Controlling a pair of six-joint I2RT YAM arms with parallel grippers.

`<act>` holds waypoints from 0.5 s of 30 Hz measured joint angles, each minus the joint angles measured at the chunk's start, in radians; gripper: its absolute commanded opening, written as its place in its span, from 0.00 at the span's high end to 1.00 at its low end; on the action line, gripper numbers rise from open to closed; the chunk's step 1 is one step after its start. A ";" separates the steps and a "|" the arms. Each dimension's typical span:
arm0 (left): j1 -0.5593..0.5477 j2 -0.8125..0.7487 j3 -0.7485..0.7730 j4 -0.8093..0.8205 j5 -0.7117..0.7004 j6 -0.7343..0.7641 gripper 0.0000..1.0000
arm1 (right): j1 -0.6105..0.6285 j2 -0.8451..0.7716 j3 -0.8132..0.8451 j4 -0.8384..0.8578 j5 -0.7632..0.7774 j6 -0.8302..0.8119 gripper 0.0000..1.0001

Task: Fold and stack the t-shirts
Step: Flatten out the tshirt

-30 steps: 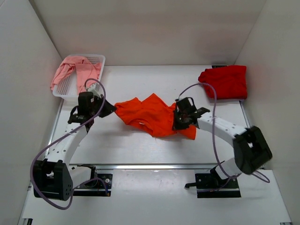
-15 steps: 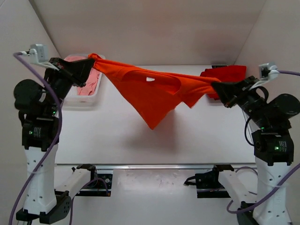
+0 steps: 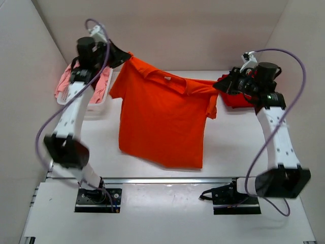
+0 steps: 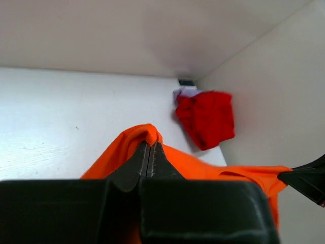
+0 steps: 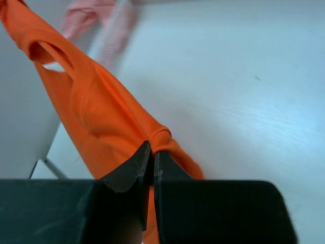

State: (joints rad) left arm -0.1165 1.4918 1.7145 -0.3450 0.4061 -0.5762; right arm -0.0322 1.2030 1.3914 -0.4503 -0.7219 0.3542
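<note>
The red shirt at upper right looks folded; left pincer and right pincer pinch the hanging orange shirt; the pink shirt waits, upper left.

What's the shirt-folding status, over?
Both jaws shut on bright orange cloth t-shirt, held up spread between them. Dark red cloth t-shirt far right, pale pink cloth t-shirt in white mesh basket far left.
</note>
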 measured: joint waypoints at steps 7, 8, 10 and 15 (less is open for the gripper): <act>-0.028 0.634 0.544 -0.135 0.076 -0.025 1.00 | -0.037 0.242 0.217 -0.154 0.200 -0.081 1.00; -0.031 0.645 0.563 -0.137 0.079 -0.031 1.00 | -0.037 0.240 0.284 -0.164 0.222 -0.092 1.00; -0.026 0.611 0.559 -0.103 0.099 -0.062 1.00 | -0.047 0.224 0.422 -0.163 0.227 -0.104 1.00; 0.031 0.371 0.443 0.061 0.167 -0.132 1.00 | -0.066 0.115 0.520 -0.130 0.224 -0.122 1.00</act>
State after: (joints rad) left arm -0.0853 1.8629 2.1574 -0.2840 0.5732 -0.7082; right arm -0.0978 1.3182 1.9114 -0.5808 -0.4984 0.2321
